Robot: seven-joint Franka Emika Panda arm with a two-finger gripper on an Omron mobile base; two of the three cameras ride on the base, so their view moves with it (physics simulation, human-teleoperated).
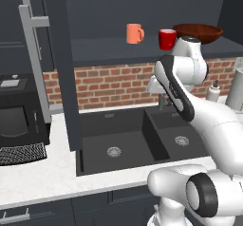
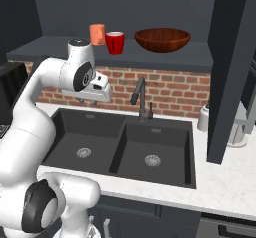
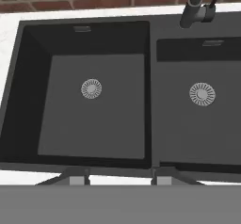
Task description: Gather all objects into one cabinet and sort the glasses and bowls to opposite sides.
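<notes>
Brick wall behind, one cabinet shelf [image 2: 165,57] with two mugs, orange mug [image 1: 134,33], red mug [image 1: 166,39], one brown bowl [image 2: 162,39], pincer [image 3: 120,177] apart, holding nothing, above two-basin sink [image 3: 94,110]

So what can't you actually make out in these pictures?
- Brown bowl, left base view: the arm covers part of it.
- Orange mug, right base view: the red mug overlaps its side.
- Gripper, hand view: only the fingertips show at the bottom edge; they stand apart with nothing between them.
</notes>
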